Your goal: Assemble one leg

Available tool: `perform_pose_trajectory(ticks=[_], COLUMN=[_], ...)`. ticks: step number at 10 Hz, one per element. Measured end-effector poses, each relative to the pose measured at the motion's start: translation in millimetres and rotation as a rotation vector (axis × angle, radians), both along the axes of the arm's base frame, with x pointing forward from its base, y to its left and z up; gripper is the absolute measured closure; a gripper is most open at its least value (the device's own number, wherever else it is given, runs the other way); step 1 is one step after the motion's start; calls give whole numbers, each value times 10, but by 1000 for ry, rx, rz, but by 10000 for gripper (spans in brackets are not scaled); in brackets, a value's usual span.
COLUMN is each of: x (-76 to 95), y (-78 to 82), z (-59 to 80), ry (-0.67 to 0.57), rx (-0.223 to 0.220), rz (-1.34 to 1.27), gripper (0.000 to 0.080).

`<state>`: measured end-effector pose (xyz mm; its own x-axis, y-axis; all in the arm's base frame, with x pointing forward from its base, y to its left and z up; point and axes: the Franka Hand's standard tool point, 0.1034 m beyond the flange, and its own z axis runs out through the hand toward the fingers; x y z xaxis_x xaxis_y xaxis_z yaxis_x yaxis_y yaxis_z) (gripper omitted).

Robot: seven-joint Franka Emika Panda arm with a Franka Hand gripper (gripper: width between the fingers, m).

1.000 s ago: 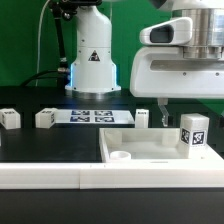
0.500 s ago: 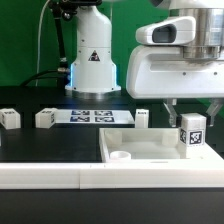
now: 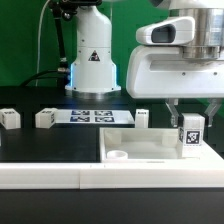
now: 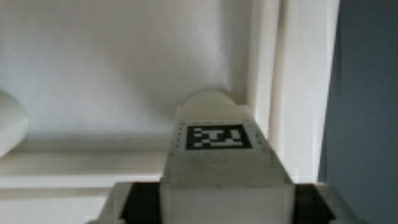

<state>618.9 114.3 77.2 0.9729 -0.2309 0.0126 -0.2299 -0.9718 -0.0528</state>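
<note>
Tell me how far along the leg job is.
Done: one leg is gripped, upright between the fingers of the hand. In hand: it stands in the white panel's corner, at the exterior view's right. Left: it isn't fully screwed in yet; the round socket is empty, and other legs lie on the table.

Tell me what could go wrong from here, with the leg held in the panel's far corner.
1. The leg sits near the right edge of the white panel; the only socket in view lies well to the exterior view's left, so a straight drop would probably miss it.
2. The gripper grips only the leg's top; it could tilt as it is turned.
3. The wrist view is partly blocked by the leg, hiding the panel right beneath it.
</note>
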Motion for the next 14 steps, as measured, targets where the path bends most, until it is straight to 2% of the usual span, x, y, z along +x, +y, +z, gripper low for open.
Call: perform_pose_trajectory(ticks=[1,3,7,10,14], x=[8,10,24,28,37], y=[4,47,18,14,27], z=[-6,-5,-8,-8,-11], ry=[-5,-4,20,44,89], rx=[17,24,84,103,152], rz=[-132,-298,-746,-1067,-1325], gripper=[508,508,507,507,507])
